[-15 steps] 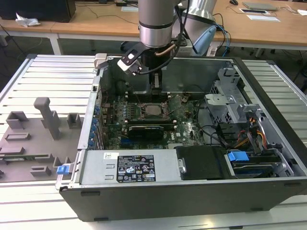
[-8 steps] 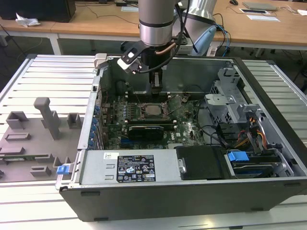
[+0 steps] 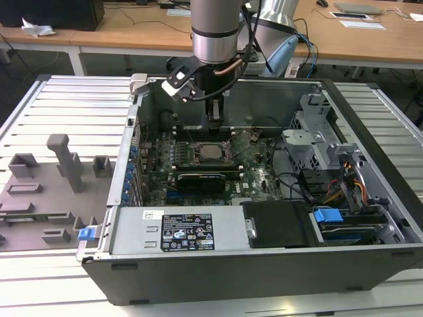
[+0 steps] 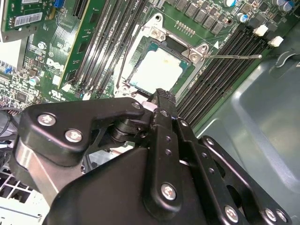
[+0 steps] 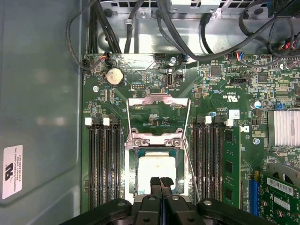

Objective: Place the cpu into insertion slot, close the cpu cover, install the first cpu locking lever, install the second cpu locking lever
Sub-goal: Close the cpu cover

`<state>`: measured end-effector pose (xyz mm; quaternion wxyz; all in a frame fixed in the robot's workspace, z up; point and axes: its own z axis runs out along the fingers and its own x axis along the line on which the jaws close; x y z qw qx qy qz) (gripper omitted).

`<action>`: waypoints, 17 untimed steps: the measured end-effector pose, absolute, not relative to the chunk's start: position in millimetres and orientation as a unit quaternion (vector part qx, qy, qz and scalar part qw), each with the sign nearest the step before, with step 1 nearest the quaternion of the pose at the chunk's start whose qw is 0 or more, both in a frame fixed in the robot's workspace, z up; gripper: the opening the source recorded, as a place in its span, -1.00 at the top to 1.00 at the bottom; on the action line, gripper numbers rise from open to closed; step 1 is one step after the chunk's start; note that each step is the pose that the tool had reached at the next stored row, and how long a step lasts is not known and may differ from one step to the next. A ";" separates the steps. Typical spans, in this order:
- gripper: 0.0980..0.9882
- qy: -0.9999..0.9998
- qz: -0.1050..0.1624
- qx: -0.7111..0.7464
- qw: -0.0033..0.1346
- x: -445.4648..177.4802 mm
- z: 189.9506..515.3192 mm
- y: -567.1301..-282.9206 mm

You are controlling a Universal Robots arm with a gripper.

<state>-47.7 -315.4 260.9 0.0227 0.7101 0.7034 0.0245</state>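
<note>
— Where is the cpu?
— Seated in the insertion slot, pale face up. The cpu cover is hinged open beside it.
— And the tool?
— Clenched on nothing, fingertips together just over the cpu's edge.

We log a silver table top of ribbed metal slats running across the exterior view. A dark computer case lies directly on it, on its side, open face up, taking the middle and the exterior view's right. On the exterior view's left a flat grey fixture plate lies on the slats, just beside the case's wall; we can't tell if they touch. Grey blocks stand upright on that plate, with lower grey brackets nearer the front edge. Bare slats show behind the plate and along the case's far right side.
</note>
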 end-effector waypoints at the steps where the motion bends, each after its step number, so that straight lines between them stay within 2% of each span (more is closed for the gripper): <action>1: 0.98 0.703 0.025 0.710 0.023 -47.7 261.0 -315.4; 17: 0.98 0.703 0.025 0.710 0.023 -45.8 269.1 -315.5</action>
